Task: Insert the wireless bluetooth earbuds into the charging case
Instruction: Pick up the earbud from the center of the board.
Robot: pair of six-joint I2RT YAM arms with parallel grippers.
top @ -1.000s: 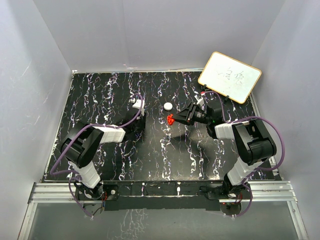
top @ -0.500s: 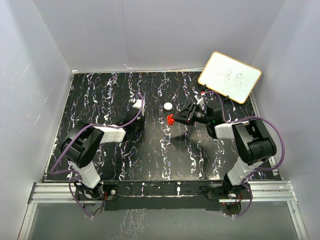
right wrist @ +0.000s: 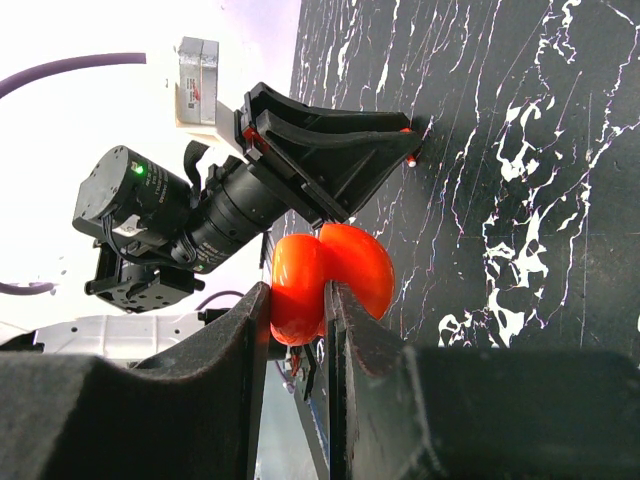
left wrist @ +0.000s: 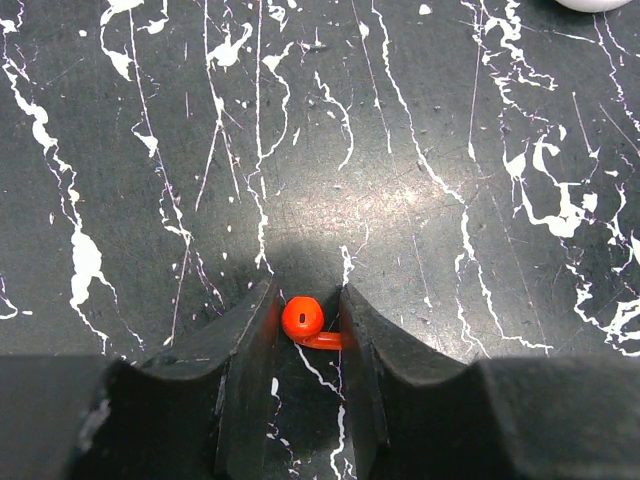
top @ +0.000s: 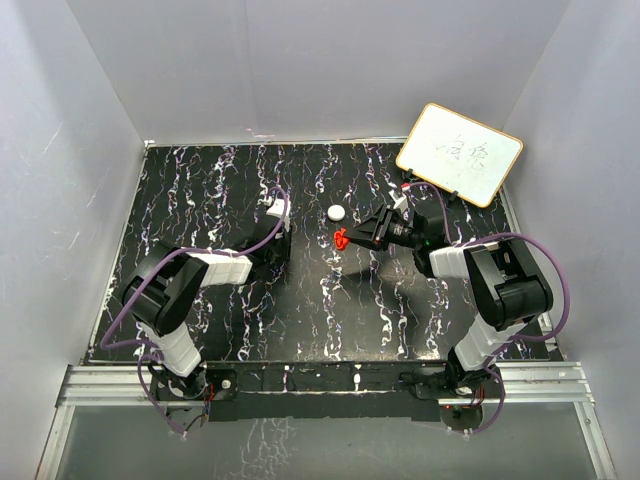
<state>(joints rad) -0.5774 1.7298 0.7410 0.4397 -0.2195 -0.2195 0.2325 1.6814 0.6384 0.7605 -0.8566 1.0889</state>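
My left gripper (left wrist: 306, 325) points down at the black marbled table, its jaws part open around a tiny red earbud (left wrist: 302, 317), head toward the left finger, stem toward the right. In the top view this gripper (top: 283, 243) sits left of centre. My right gripper (right wrist: 298, 300) is shut on the open red charging case (right wrist: 330, 275) and holds it sideways above the table; the top view shows that gripper (top: 352, 238) and the case (top: 341, 239) near the middle. The right wrist view shows the left gripper (right wrist: 412, 140) beyond the case. A second red earbud and a white one are out of view.
A white round disc (top: 337, 212) lies on the table behind the two grippers; its edge shows in the left wrist view (left wrist: 600, 4). A white writing board (top: 460, 153) leans at the back right corner. Grey walls enclose the table.
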